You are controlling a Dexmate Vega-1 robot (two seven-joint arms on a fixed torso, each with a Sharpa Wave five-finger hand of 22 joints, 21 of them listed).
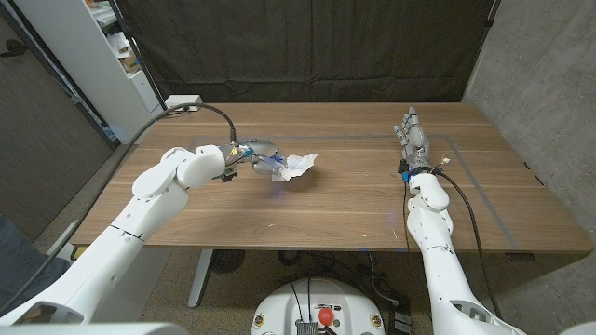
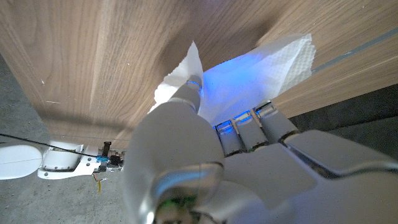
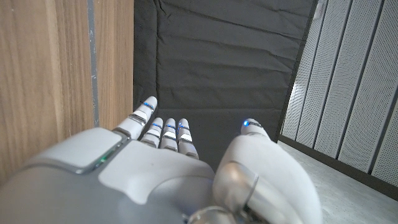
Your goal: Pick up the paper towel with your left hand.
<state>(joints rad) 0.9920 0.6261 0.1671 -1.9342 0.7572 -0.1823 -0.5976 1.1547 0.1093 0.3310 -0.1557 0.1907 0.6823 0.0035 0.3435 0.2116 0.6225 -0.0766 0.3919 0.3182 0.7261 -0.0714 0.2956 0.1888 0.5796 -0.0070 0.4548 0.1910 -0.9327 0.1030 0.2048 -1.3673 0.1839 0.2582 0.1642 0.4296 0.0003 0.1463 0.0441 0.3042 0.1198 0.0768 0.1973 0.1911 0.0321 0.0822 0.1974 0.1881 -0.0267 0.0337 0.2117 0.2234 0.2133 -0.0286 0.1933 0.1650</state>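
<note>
A crumpled white paper towel hangs from my left hand over the table's left middle, with a small blue glow and a shadow on the wood beneath it. In the left wrist view the fingers and thumb of my left hand curl onto the paper towel, which is lit blue by the fingertip lights. My right hand stands at the table's right side with its fingers stretched out towards the back. In the right wrist view my right hand has its fingers straight, its thumb apart, and holds nothing.
The wooden table carries thin tape lines near its right side. A small white box sits at the back left edge. A white shelf unit stands beyond the back left corner, and a dark curtain hangs behind.
</note>
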